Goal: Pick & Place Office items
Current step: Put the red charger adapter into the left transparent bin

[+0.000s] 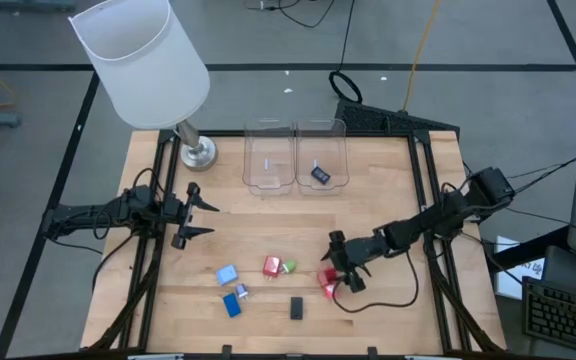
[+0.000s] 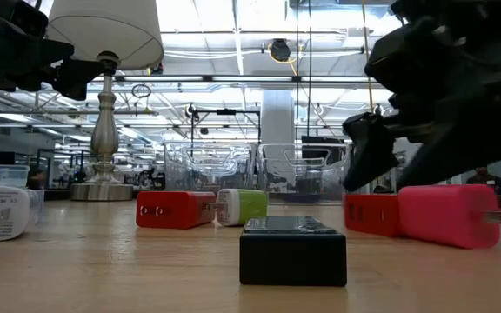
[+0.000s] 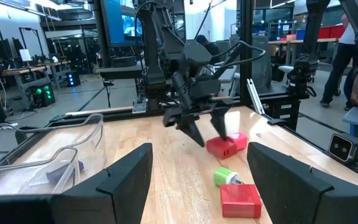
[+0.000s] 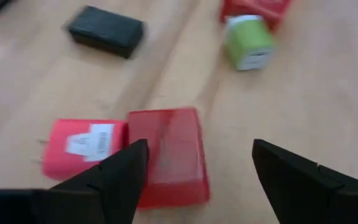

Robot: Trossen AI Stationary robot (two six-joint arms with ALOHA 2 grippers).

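Small office items lie on the near half of the table: a light blue piece [image 1: 226,274], a dark blue one [image 1: 232,305], a red one [image 1: 272,266] beside a green one [image 1: 288,267], a black block [image 1: 296,308], and a red block [image 1: 326,277] against a pink one [image 1: 330,291]. Another dark piece [image 1: 320,174] lies in the right clear bin. My right gripper [image 1: 340,262] is open, low over the red block [image 4: 169,155], with a finger on either side and no contact showing. My left gripper [image 1: 196,215] waits open at the table's left.
Two clear bins [image 1: 270,160] stand side by side at the far middle. A lamp with a white shade [image 1: 143,55] stands on its metal base [image 1: 198,152] at the far left corner. Bare wood lies between the bins and the items.
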